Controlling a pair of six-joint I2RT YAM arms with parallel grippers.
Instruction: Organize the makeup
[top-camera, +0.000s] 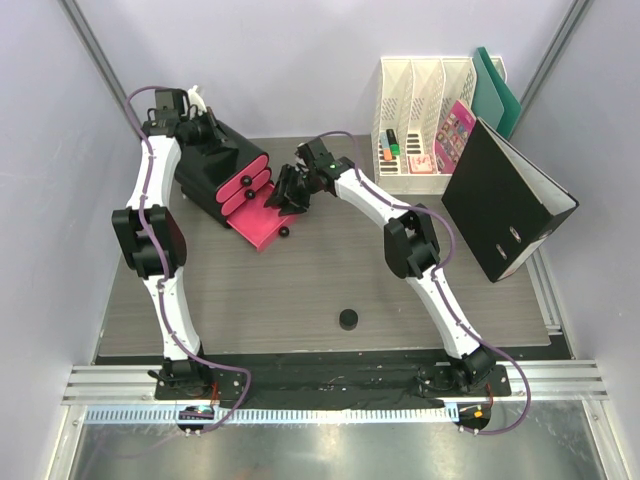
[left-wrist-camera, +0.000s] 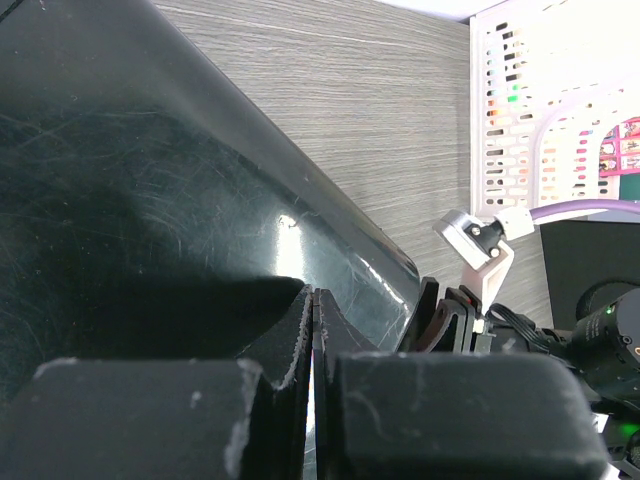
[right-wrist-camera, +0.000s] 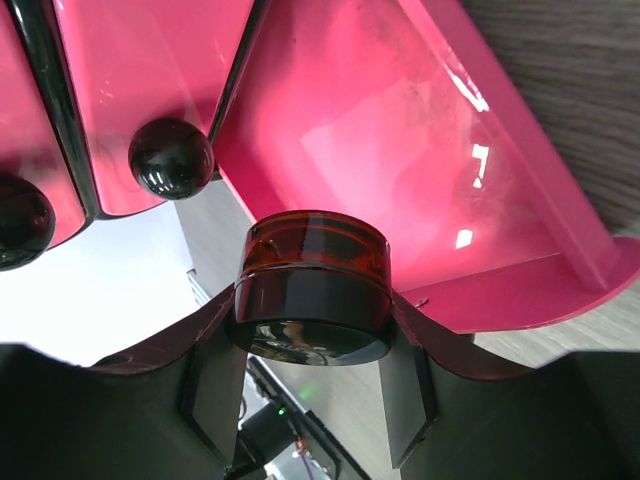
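Observation:
My right gripper (right-wrist-camera: 312, 330) is shut on a black round compact (right-wrist-camera: 312, 288) with an amber see-through part. It holds it just above the pulled-out pink drawer (right-wrist-camera: 400, 150), which looks empty inside. In the top view the right gripper (top-camera: 292, 190) is over that drawer (top-camera: 262, 222), beside the black box (top-camera: 215, 165). A second black round compact (top-camera: 348, 319) lies on the table near the front. My left gripper (left-wrist-camera: 314, 330) is shut and empty, pressed against the box's glossy black top (left-wrist-camera: 150, 200). The other makeup is out of view.
Two shut pink drawers with black knobs (right-wrist-camera: 170, 158) sit left of the open one. A white mesh file rack (top-camera: 425, 115) holds marker pens and a pink booklet at the back right. A black binder (top-camera: 507, 200) leans at the right.

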